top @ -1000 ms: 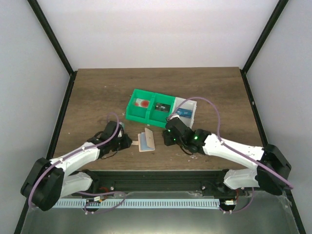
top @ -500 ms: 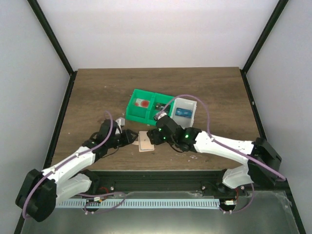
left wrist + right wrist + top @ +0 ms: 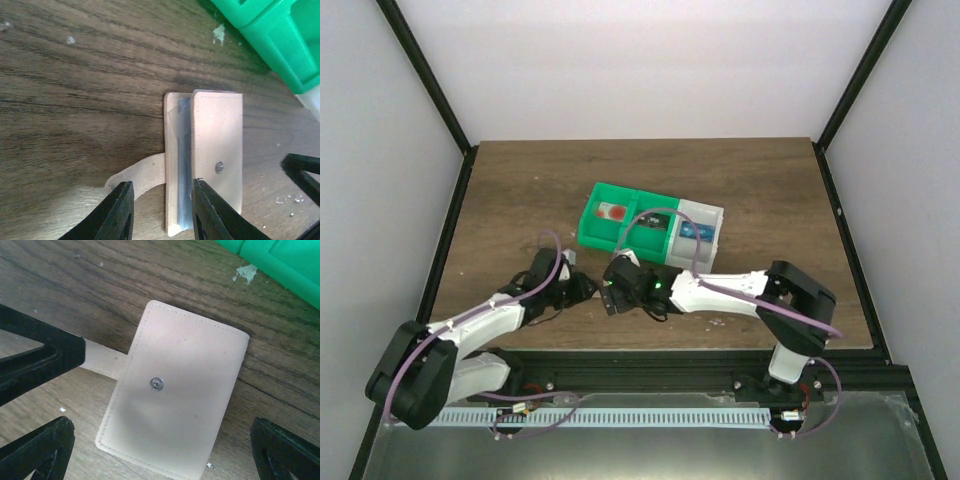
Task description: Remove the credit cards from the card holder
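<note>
The card holder (image 3: 216,145) lies flat on the wood, folded nearly shut with its tan-pink outside and snap stud (image 3: 157,383) facing up. A thin slit of pale blue lining shows along its left edge, and its strap tab (image 3: 142,172) sticks out left. No credit cards show in the slit. My left gripper (image 3: 161,215) is open. One finger is beside the strap and the other rests at the top panel's edge. My right gripper (image 3: 160,455) stands wide open, straddling the holder (image 3: 175,395) from above. In the top view both grippers (image 3: 585,287) (image 3: 613,285) meet over it and hide it.
A green bin (image 3: 620,222) with a red-marked item and a white bin (image 3: 708,222) with a blue item stand just behind the holder. The green bin's corner (image 3: 270,40) is close to the holder's far end. White crumbs dot the wood.
The holder, propped open a second ago, now lies folded flat. My right gripper has swung left over it and opened wide. The left gripper stayed beside it and opened a little.
</note>
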